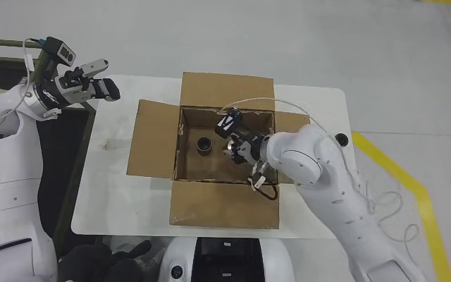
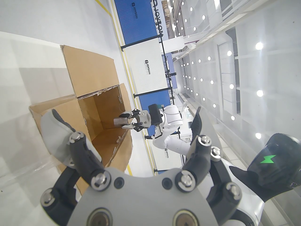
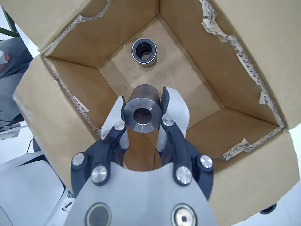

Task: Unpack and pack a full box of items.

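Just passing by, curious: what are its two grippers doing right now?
Left gripper: open, empty.
Right gripper: closed on a metal cylinder.

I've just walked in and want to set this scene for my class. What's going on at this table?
The right gripper is shut on a metal cylinder, holding it inside the open cardboard box on the white table. A second cylinder stands on the box floor, apart from the held one. The left gripper is open and empty near a table corner, away from the box.
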`<state>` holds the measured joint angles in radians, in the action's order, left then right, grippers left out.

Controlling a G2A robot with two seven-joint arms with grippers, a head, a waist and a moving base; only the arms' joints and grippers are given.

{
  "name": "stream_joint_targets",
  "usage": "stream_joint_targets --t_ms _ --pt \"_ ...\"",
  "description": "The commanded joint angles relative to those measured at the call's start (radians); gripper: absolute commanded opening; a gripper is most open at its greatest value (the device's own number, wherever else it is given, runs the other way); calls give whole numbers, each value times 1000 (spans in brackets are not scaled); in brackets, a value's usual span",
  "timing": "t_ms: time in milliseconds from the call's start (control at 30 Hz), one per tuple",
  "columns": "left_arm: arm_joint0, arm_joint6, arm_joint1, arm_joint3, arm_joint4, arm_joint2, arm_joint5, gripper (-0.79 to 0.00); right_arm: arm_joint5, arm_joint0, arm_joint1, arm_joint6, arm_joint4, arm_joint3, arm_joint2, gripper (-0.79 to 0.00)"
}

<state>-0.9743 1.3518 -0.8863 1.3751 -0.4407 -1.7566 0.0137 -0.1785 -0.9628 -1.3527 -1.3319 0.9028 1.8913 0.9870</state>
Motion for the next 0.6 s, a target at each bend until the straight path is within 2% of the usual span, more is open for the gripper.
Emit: stream_joint_targets --t_ms 0,300,567 --pt "0 0 0 0 0 0 0 0 1 -17 6 -6 -12 32 27 -785" --pt "0 0 0 0 0 0 0 0 -28 -116 42 -22 -52 172 181 -785" --pt "0 0 0 0 0 0 0 0 -26 -211 69 -15 -77 240 325 -785"
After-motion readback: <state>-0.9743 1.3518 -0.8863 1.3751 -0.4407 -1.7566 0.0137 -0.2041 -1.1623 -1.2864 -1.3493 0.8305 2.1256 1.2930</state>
